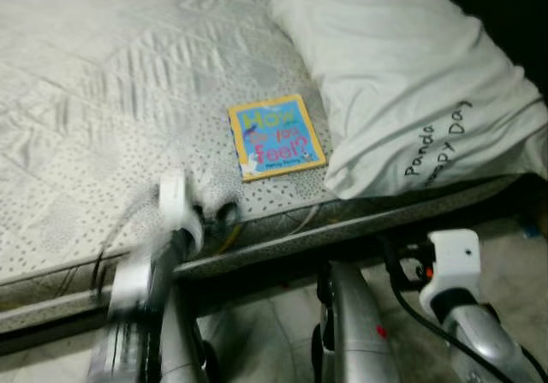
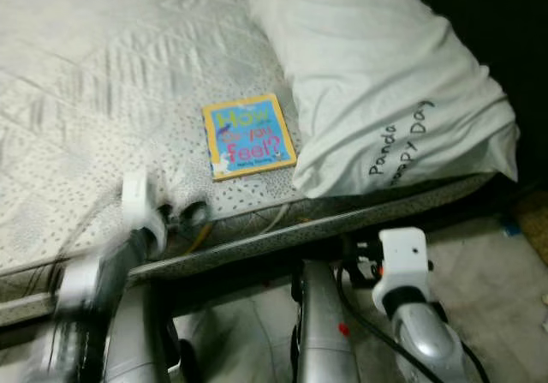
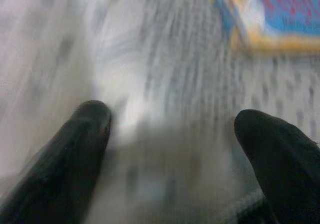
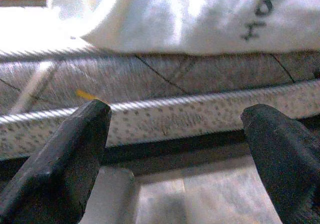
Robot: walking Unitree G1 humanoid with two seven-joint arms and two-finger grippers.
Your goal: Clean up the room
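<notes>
My left silver arm smears into blur; the white printed pillow runs off the far edge, its lettering partly folded away.

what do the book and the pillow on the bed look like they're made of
The book looks like glossy printed card or board: flat, stiff, square-cornered, with a bright blue cover and yellow border. The pillow looks like soft white woven fabric, probably cotton, matte and creased, with dark lettering on it. Its filling can't be seen.
</notes>
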